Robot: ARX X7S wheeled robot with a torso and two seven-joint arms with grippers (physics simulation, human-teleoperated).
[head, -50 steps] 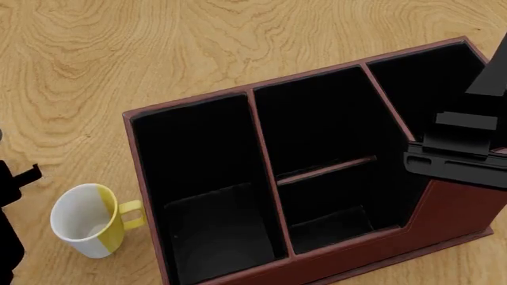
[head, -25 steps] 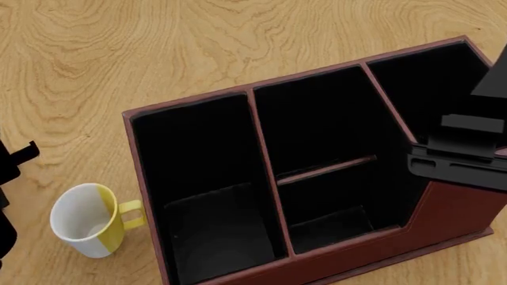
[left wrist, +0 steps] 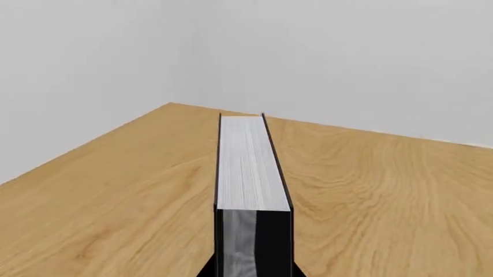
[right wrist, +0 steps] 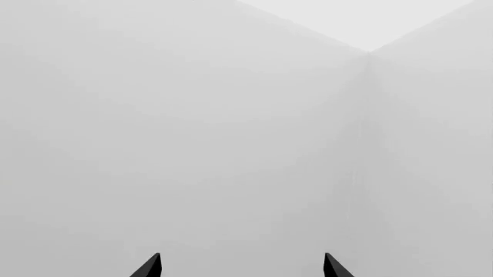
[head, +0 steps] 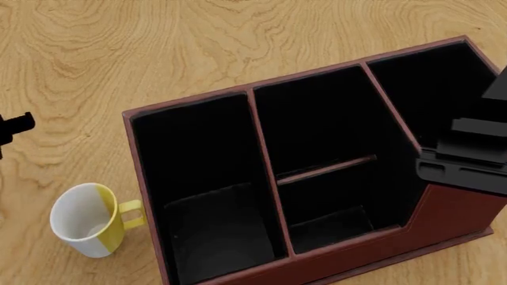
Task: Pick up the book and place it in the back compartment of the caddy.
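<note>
Gripping the book (left wrist: 250,173), my left gripper (left wrist: 253,271) has its fingers pressed against the two black covers, only their dark edges showing at the bottom of the left wrist view. From that camera I see the white page edges running away from me between the thin black boards, with the light wooden table (left wrist: 115,196) below and pale walls behind. On the head camera only a small black piece of the left arm (head: 14,126) pokes in at the left edge, over bare wood; the book itself is out of that view.

On my right side, the right gripper (right wrist: 241,266) has its fingers (right wrist: 150,267) spread wide apart with nothing between them, and its camera looks at blank grey walls. In the head view the black right arm (head: 469,159) sits over the right end of the caddy (head: 443,222), covering part of the rim there.

The caddy is a dark red-brown box with black lining, standing on the table. The back compartment (head: 323,122) is the squarish cell in the middle, bounded toward me by a thin red bar, and I see nothing in it. A white-and-yellow mug (head: 85,221) stands upright just beside the caddy's left wall, handle toward the box; whether they touch I cannot tell
</note>
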